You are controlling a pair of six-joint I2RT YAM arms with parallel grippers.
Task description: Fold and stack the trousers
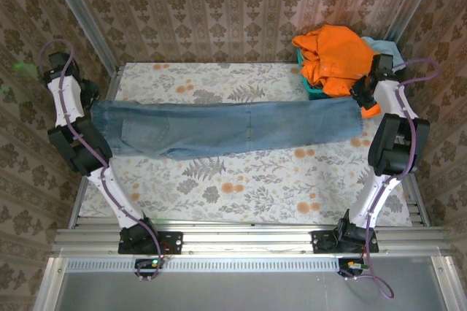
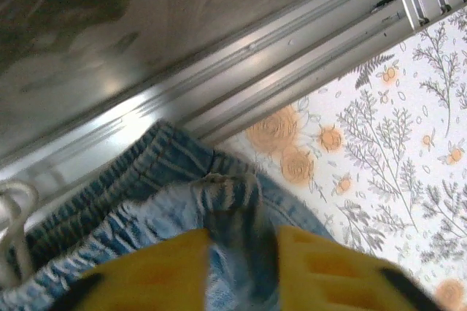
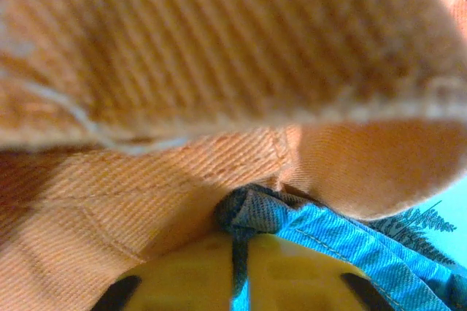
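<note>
Top external: the trousers [image 1: 226, 130] lie stretched flat across the floral table [image 1: 248, 194], waist to the left and hems to the right.
The left gripper [image 2: 244, 245] has bunched waistband denim caught between its narrowly parted yellow fingers [image 2: 146, 274]. The right gripper [image 3: 241, 245] pinches a hem in a thin gap, just beside the orange garment [image 3: 219, 70].

Faded blue denim trousers [image 1: 226, 130] stretched out left-right, waist at left.
</note>
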